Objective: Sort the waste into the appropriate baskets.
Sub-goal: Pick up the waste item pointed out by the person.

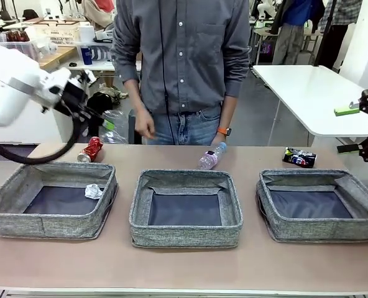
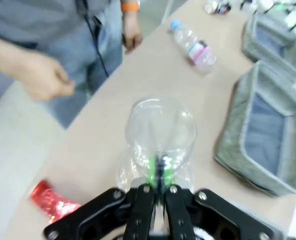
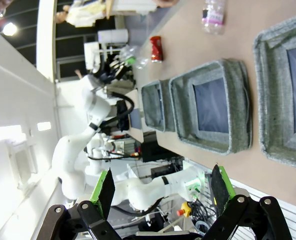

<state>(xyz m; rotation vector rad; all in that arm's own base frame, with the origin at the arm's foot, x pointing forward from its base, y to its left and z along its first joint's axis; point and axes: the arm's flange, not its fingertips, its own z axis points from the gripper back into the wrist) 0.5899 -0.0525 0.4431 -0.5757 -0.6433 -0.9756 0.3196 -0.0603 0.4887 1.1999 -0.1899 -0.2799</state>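
While right jaws gape, left jaws clamp bag [image 2: 160, 125].

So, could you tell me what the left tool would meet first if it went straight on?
The left tool, shut on the plastic bag, would probably press that bag onto the bare table first, between the red can and the bottle, though depth is hard to judge.

We see bright, even indoor light; the blurred left wrist view shows glints on the clear plastic bag [image 2: 160, 125].
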